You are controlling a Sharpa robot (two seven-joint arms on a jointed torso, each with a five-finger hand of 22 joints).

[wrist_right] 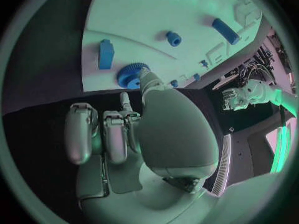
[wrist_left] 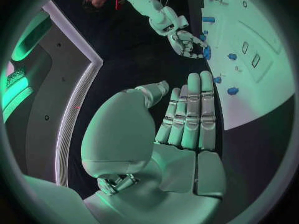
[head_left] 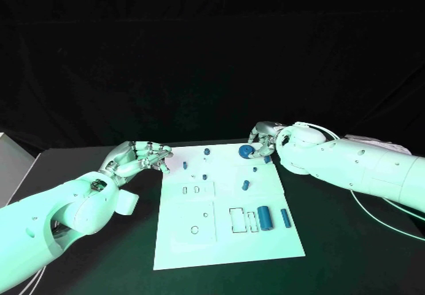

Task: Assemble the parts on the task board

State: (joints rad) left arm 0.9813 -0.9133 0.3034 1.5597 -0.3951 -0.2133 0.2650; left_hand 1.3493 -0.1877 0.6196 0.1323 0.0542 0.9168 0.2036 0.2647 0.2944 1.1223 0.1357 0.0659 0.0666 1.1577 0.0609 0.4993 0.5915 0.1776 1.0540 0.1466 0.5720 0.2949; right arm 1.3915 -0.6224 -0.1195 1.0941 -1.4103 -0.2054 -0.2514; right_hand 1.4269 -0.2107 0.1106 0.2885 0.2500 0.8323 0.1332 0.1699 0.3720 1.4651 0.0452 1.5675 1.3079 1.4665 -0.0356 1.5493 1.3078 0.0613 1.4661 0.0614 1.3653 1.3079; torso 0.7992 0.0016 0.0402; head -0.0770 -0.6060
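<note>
**benchrat:** Nearest the camera on the task board [head_left: 190,249] it's bare white, then comes a rectangular outline slot with a long blue cylinder [head_left: 264,218] lying just beside it and a thinner blue peg [head_left: 285,217] further right. Both loose, so a forearm sweeping low over that corner could roll them off the right edge.

**gearloose:** Agreed. What about the hands though?

**benchrat:** Left hand [head_left: 137,157] hangs just off the board's far-left edge, fingers together and fairly straight in its wrist cam, nothing in it. It's near the small blue studs [head_left: 185,165] at that side. If it drifts inward it could knock them.

**gearloose:** And the right one?

**benchrat:** Right hand [head_left: 263,145] is at the far edge of the board with a blue gear [head_left: 245,150] lying at its fingertips. In the right wrist cam you see the toothed gear [wrist_right: 132,75] against one fingertip, other fingers curled back. That's no grip yet on a round, toothy part, my guess is it can twist or pop out when the hand presses it down.

**gearloose:** Can you tell if it's over a post?

**benchrat:** Nope, the hand hides what's underneath. If it's off-centre, the gear would sit cocked, and pushing harder might shove the whole board, since nothing visible pins it down. The short blue block [wrist_right: 106,54] sits just beside the gear too, easy to bump.
</note>
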